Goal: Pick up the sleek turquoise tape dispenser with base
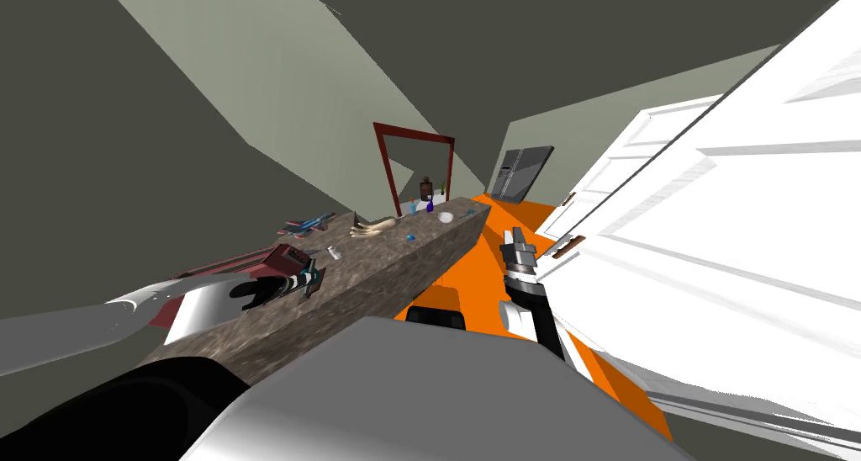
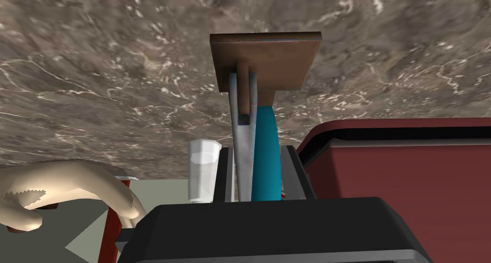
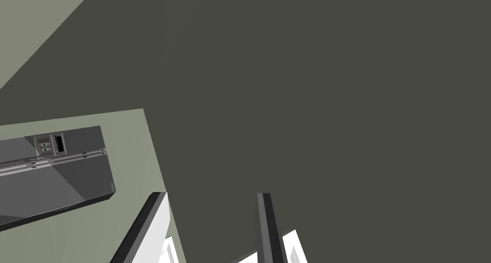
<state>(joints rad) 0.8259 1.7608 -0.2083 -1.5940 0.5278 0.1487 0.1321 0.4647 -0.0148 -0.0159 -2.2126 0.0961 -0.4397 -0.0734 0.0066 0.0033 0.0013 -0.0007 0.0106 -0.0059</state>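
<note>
tape dispenser [image 2: 266,149] clamped in left claw [image 2: 244,82] | maroon box [image 2: 407,178] beside | white cup [image 2: 204,169] near

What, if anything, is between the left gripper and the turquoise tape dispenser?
Nothing visible. The left gripper has its fingers against the sides of the tape dispenser. The dark red box and white cup stand beside it, not between.

I counted one counter [image 2: 96,82], one dispenser [image 2: 266,149], one box [image 2: 407,188], one cup [image 2: 204,165] and one glove [image 2: 72,188]. There were two grippers, a left gripper [image 1: 311,278] and a right gripper [image 1: 515,234], and one fridge [image 1: 521,172].
</note>
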